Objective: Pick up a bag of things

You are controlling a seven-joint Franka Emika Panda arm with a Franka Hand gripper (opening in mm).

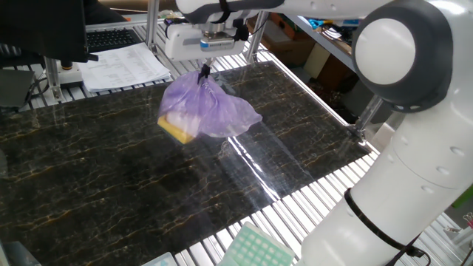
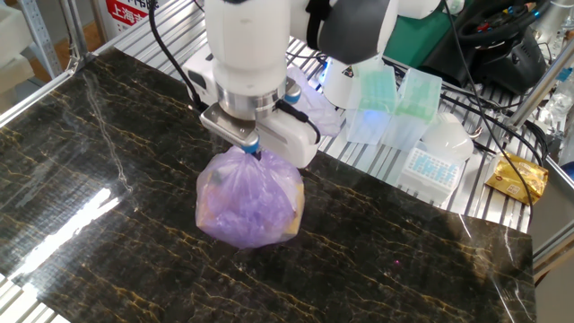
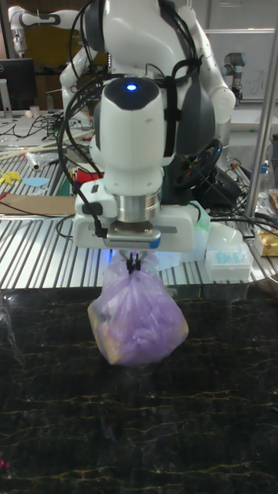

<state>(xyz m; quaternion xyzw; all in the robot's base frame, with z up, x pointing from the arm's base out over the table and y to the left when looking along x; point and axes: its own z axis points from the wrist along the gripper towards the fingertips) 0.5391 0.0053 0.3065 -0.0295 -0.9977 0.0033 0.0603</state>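
The gripper [image 3: 134, 265] has its fingers pinched together on the gathered neck of the bag of things [image 3: 139, 322], which hangs straight below the fingertips, its bulging purple body with a yellow block [image 1: 176, 130] at one lower side, above the dark marble table [image 1: 111, 185].
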